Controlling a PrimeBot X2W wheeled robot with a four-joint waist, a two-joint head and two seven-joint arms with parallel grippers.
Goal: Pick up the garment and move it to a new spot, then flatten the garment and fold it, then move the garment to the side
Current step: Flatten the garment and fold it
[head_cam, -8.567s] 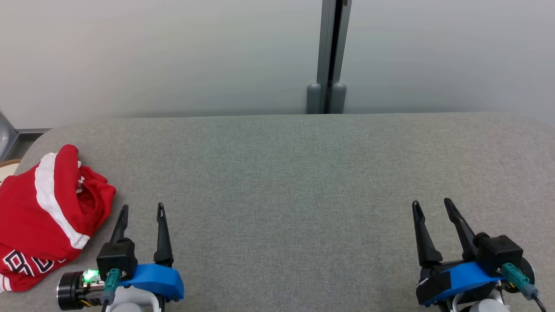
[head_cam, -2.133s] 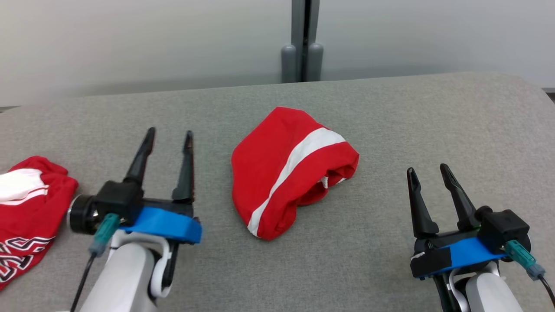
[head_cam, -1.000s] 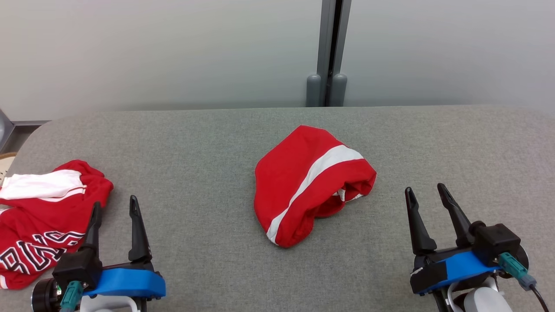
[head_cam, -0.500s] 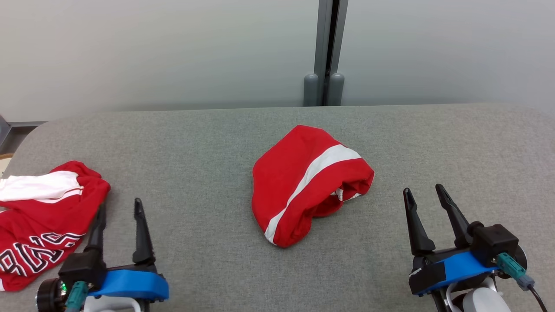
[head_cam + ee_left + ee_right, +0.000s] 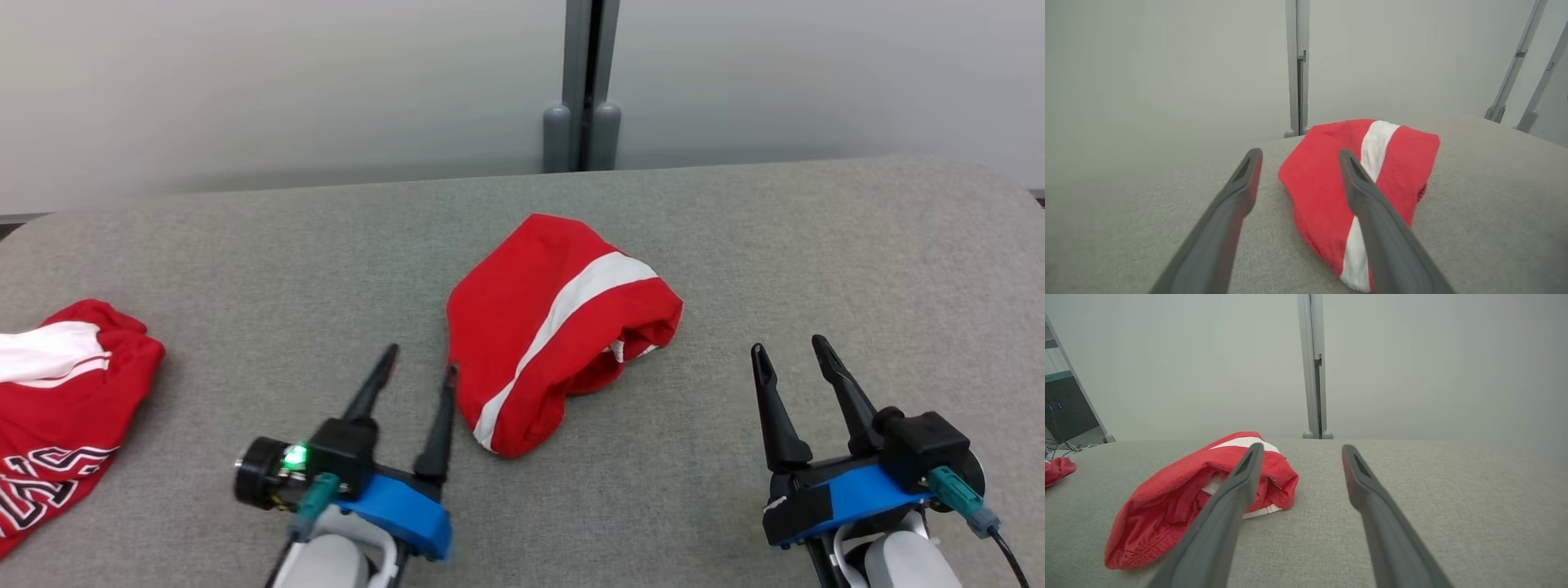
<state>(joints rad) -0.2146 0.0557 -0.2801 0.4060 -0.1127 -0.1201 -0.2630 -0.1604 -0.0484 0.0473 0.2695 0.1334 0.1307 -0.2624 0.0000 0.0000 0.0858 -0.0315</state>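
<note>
A crumpled red garment with a white stripe (image 5: 559,327) lies in the middle of the grey table (image 5: 735,245). My left gripper (image 5: 420,359) stands open just left of its near edge, one fingertip almost at the cloth, nothing between the fingers. In the left wrist view the garment (image 5: 1323,192) sits ahead and to the right, partly behind the right finger (image 5: 1372,212). My right gripper (image 5: 788,347) is open and empty at the lower right, well clear of the garment. The right wrist view shows the garment (image 5: 1180,498) to the left, its open hem facing me.
A second red garment with white trim and black lettering (image 5: 57,416) lies at the table's left edge; its tip (image 5: 1057,469) appears far left in the right wrist view. A pale wall with a grey post (image 5: 581,82) stands behind the table.
My left arm has swung right and forward from beside the left-hand garment to the near left edge of the middle garment. The head camera has shifted a little. The right gripper has stayed put.
</note>
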